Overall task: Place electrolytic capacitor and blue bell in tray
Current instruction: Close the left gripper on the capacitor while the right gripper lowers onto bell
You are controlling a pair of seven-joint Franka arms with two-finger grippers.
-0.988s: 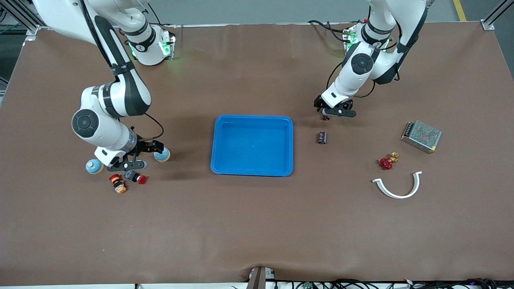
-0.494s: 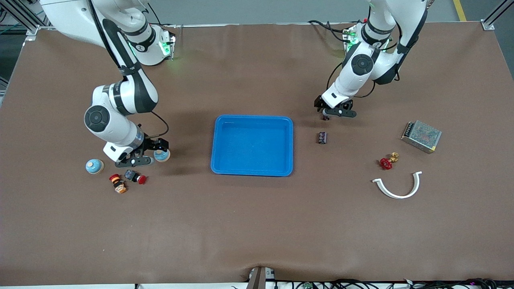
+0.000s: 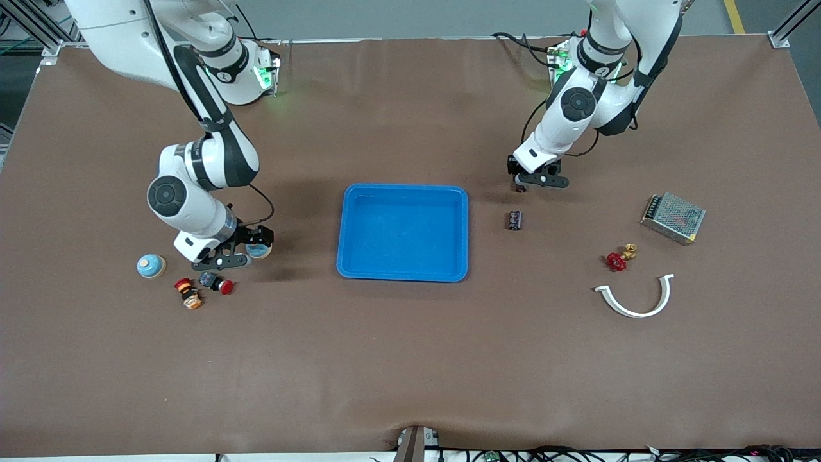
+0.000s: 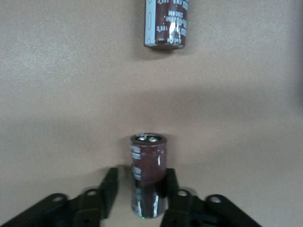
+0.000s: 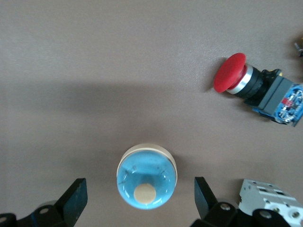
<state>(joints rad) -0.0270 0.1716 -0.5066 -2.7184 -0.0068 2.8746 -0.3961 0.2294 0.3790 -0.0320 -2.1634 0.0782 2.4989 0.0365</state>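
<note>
Pick-up step: left gripper (image 4: 141,198) pinches a maroon cylindrical electrolytic capacitor (image 4: 147,175) toward the left arm's end, right gripper (image 5: 140,201) gapes around a sky-blue domed bell (image 5: 147,182); next, lifting both toward the empty bright-blue rectangular plastic tray (image 3: 403,274).

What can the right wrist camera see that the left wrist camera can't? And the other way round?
Only the right wrist view: a blue bell sitting inside the open right pincer, not touched, plus a red push button nearby.
Only the left wrist view: a brown capacitor lying on its side at the left pincer, and a second capacitor lying on its side farther off.
Both: the same brown table, with one task piece right at a black pincer.
</note>
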